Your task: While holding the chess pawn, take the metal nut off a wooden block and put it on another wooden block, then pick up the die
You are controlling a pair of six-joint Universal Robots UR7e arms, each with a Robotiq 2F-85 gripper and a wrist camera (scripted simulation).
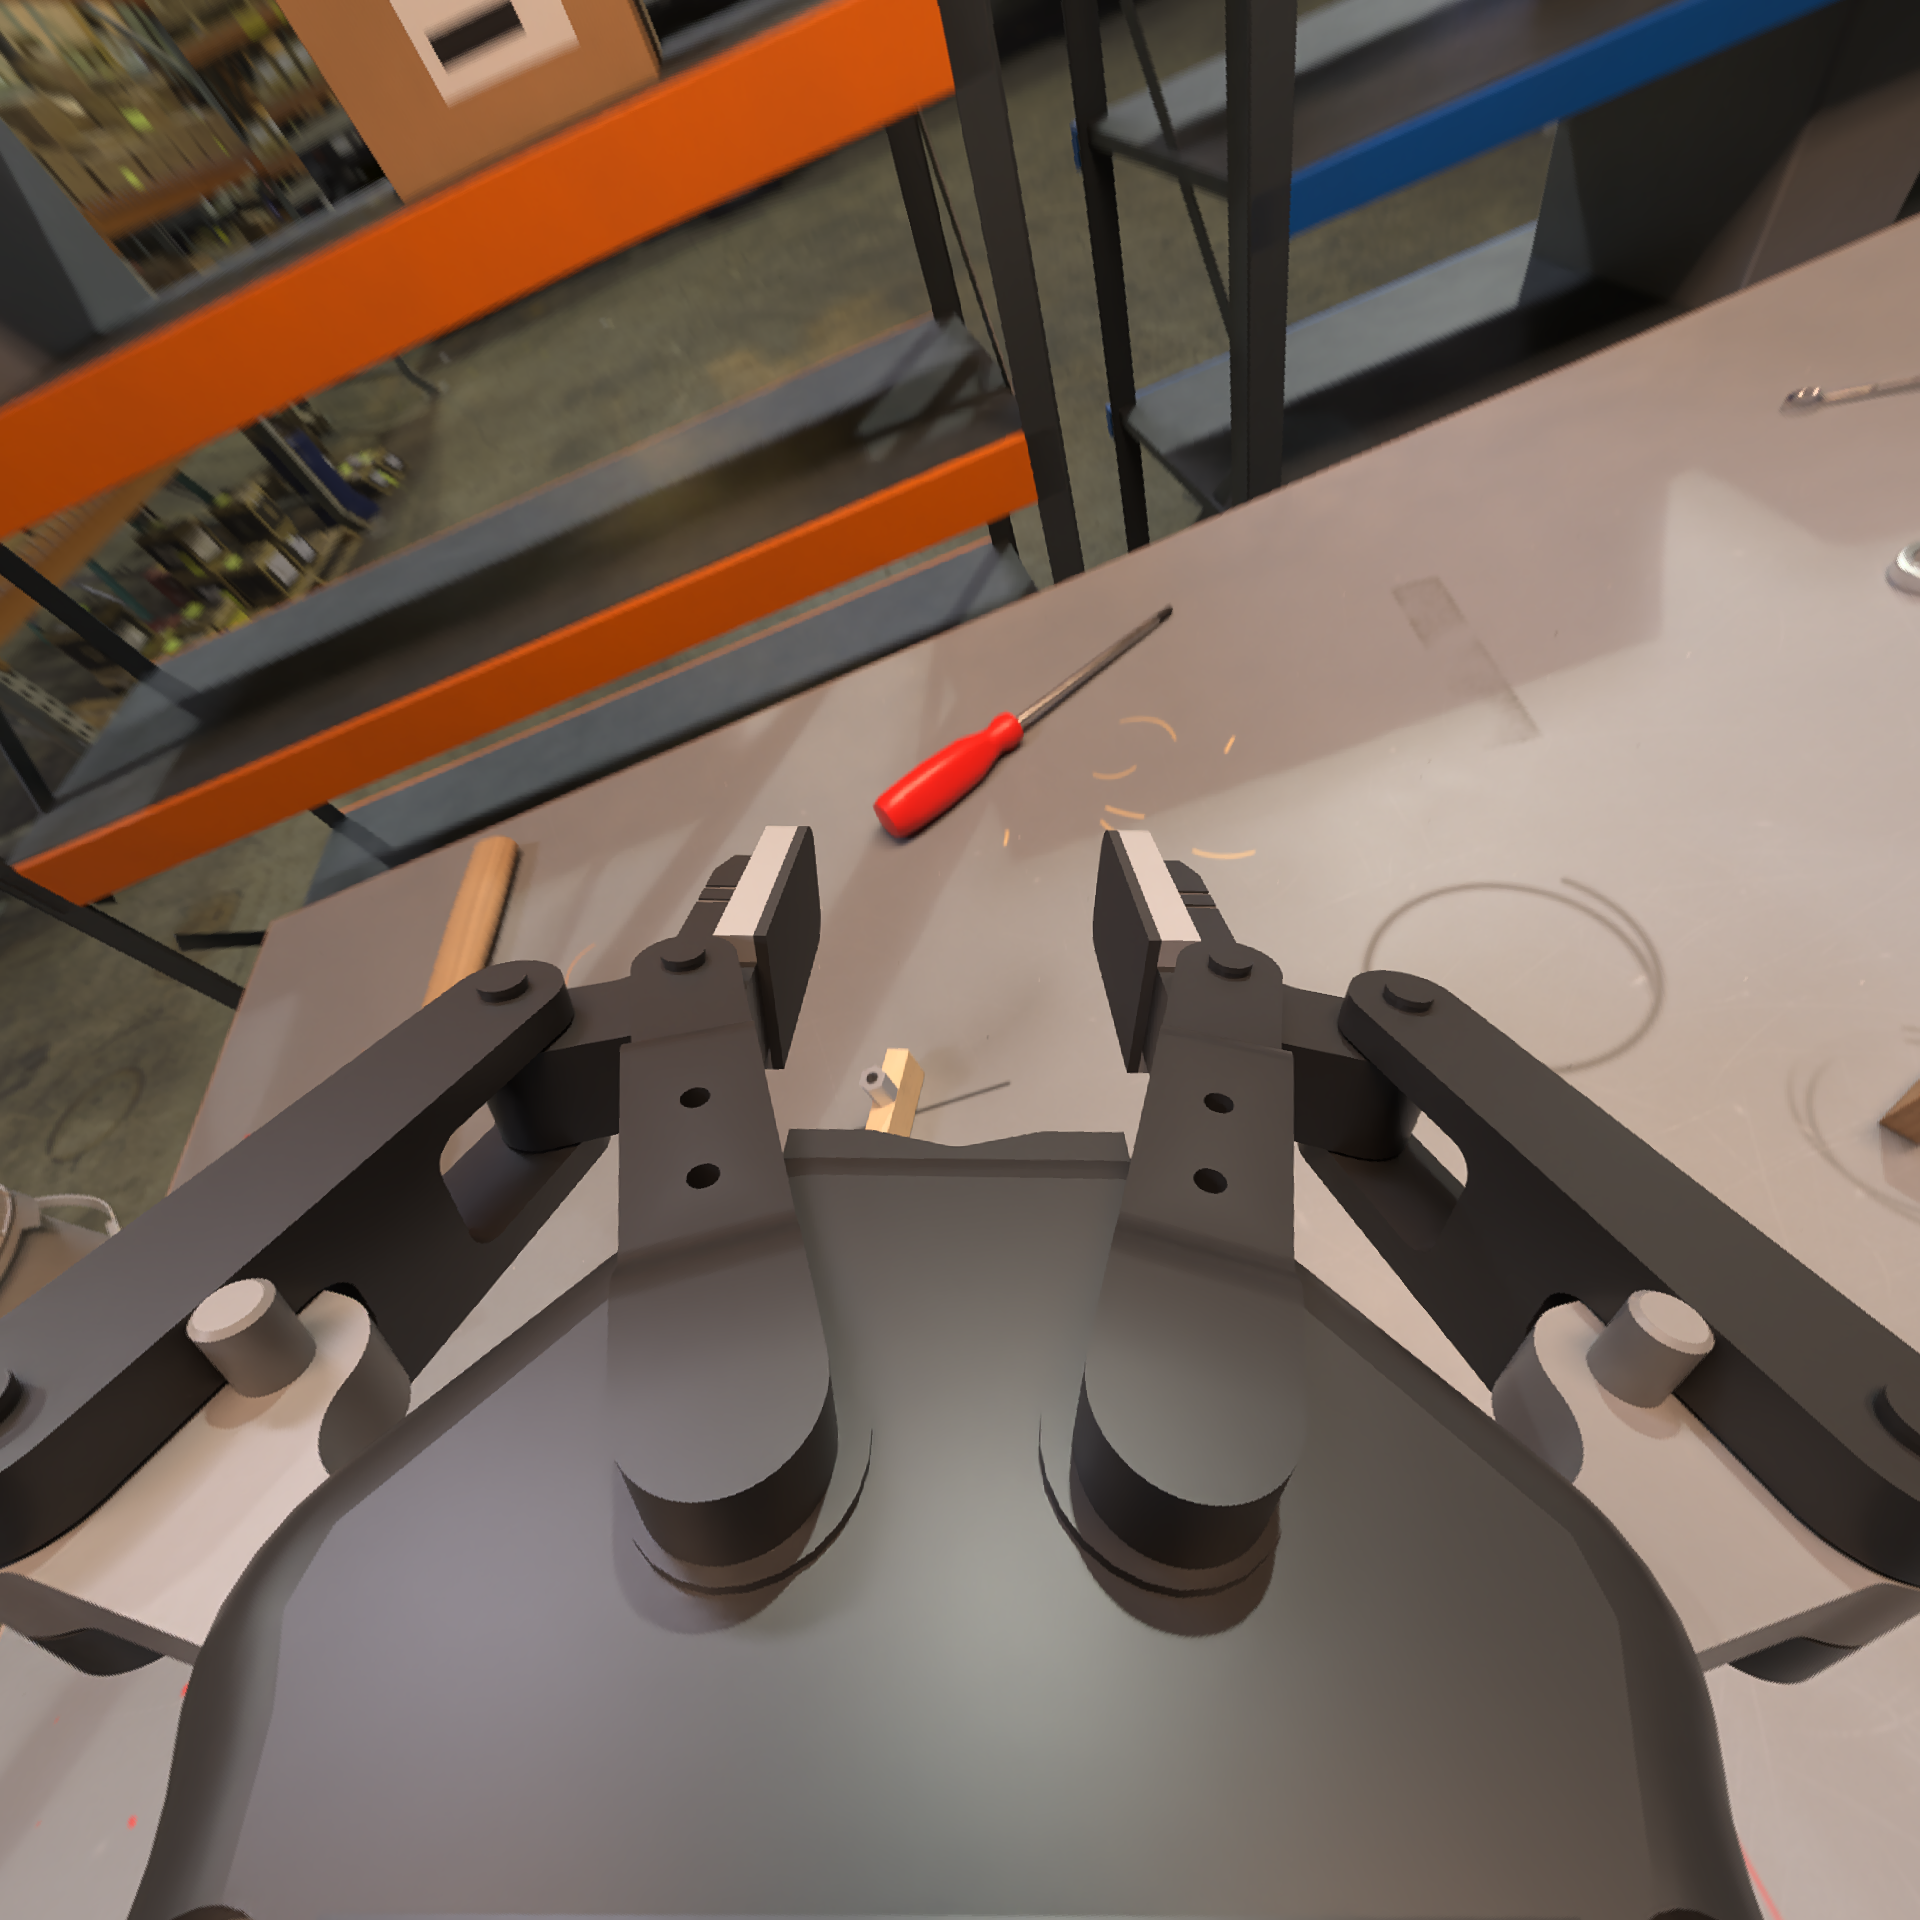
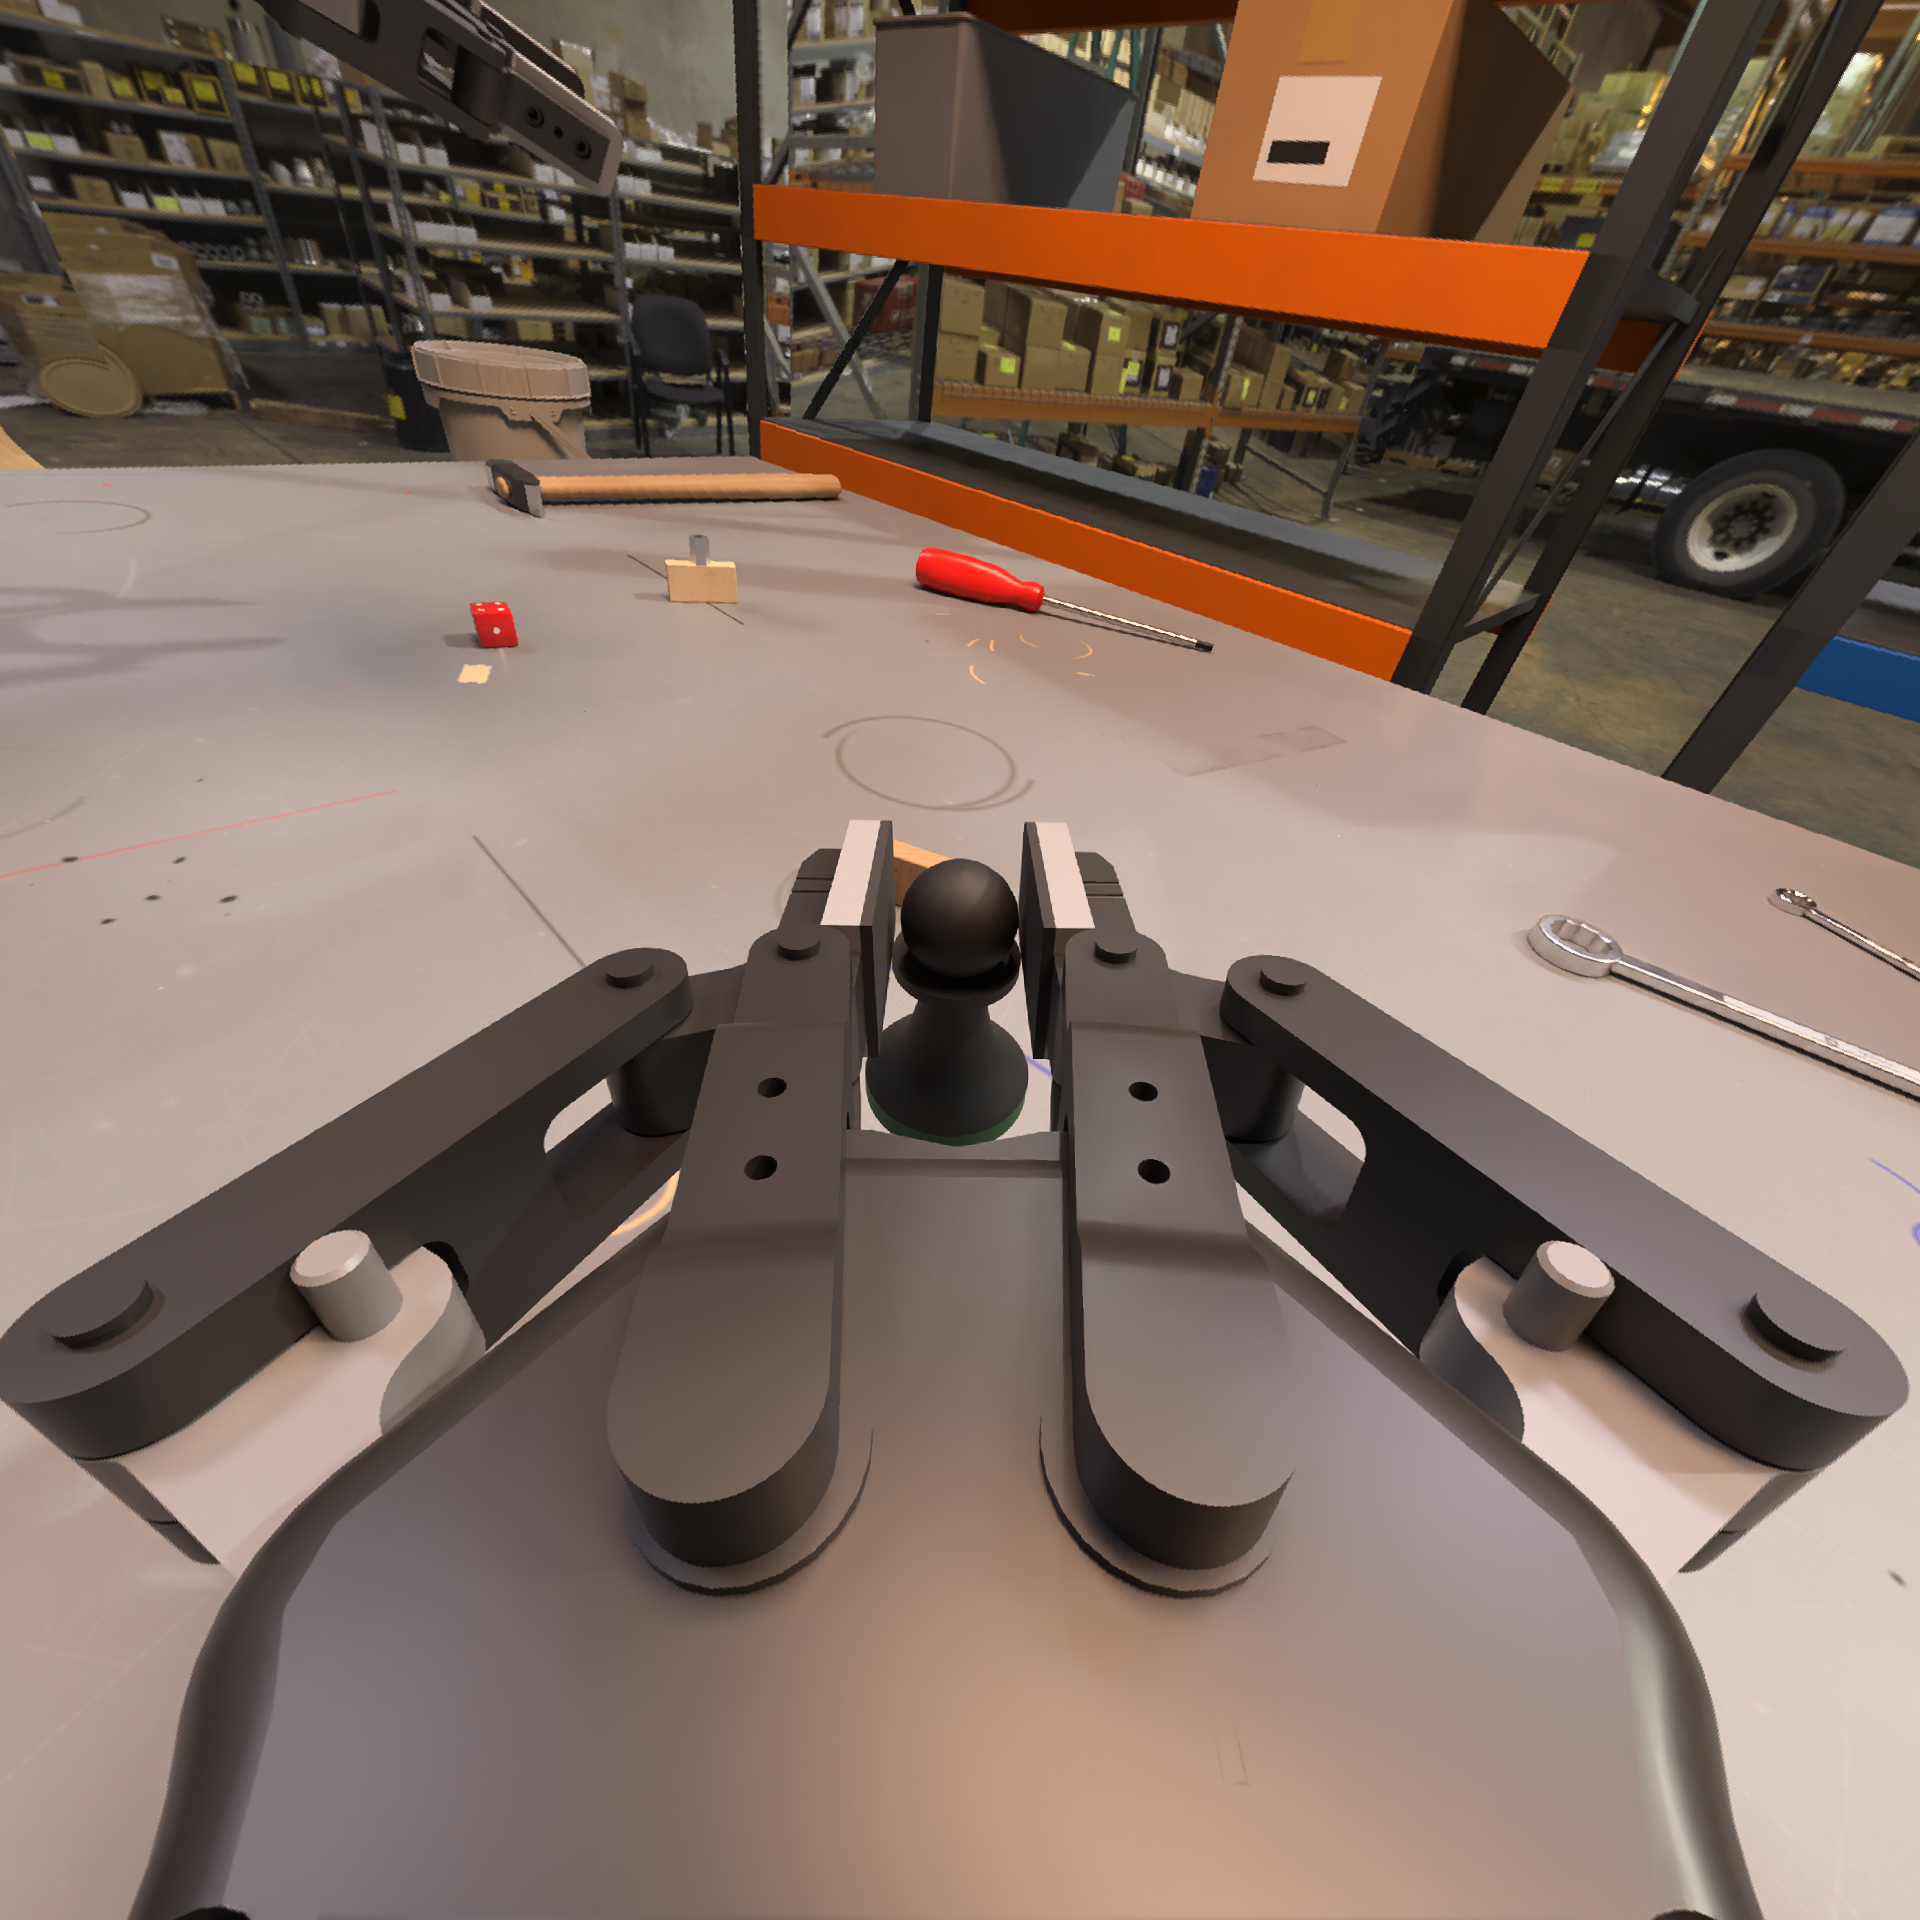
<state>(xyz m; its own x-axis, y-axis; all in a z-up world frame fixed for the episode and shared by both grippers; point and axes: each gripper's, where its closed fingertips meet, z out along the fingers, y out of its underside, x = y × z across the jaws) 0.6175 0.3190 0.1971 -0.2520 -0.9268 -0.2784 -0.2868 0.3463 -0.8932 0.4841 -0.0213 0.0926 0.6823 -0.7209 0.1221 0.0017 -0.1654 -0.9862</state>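
My right gripper (image 2: 956,868) is shut on the black chess pawn (image 2: 954,997), pads on its round head, its green-felted base toward the palm. Just past the fingertips a wooden block (image 2: 918,860) shows partly. Farther off, the metal nut (image 2: 699,548) stands on a second wooden block (image 2: 701,580). The red die (image 2: 494,623) lies left of it. My left gripper (image 1: 961,894) is open and empty above the table. Between its fingers, below, I see the nut (image 1: 873,1081) on its block (image 1: 896,1093). The left gripper also shows at the top left of the right wrist view (image 2: 499,83).
A red-handled screwdriver (image 1: 945,774) (image 2: 977,580) and a hammer (image 2: 665,486) lie near the table's far edge. Two wrenches (image 2: 1579,948) (image 2: 1813,914) lie at the right. Orange shelving (image 2: 1143,244) stands beyond the table. A block corner (image 1: 1907,1120) shows at the right edge.
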